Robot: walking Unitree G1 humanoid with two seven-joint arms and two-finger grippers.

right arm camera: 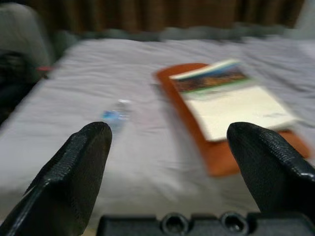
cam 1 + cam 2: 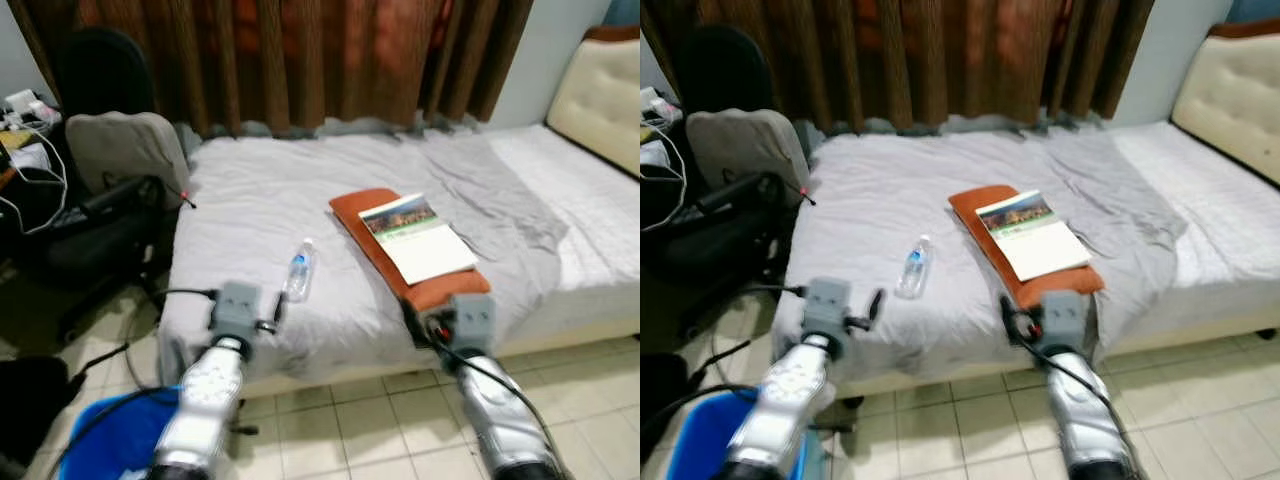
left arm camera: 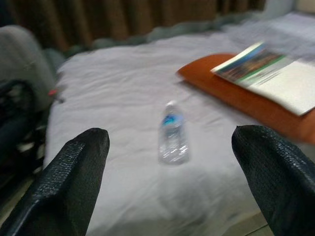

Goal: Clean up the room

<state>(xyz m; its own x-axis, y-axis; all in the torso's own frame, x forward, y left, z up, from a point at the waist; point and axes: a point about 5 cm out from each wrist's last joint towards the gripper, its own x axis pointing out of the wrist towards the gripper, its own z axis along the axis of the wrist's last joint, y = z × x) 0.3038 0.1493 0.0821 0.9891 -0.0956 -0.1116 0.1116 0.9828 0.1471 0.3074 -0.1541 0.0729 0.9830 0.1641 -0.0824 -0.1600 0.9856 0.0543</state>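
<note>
Bed (image 2: 300, 200) under a grey sheet, brown curtain (image 2: 300, 60) behind it, office chair (image 2: 110, 190) at the robot's left, blue bin (image 2: 110, 440) on the tiled floor by the left arm. On the bed an orange cushion (image 2: 400, 245) with a book (image 2: 415, 238) lying flat on top; just beside it, toward the left, a plastic water bottle (image 2: 298, 270) on its side near the bed's front edge. Left gripper (image 3: 167, 182) raised at the bed edge, jaws spread wide and holding nothing, bottle framed between them but some way off. Right gripper (image 1: 167, 182) likewise released, facing cushion and book. Judged step: approach, before any pickup. Next move likely calls for reaching the left arm forward over the bottle and closing across its body.
</note>
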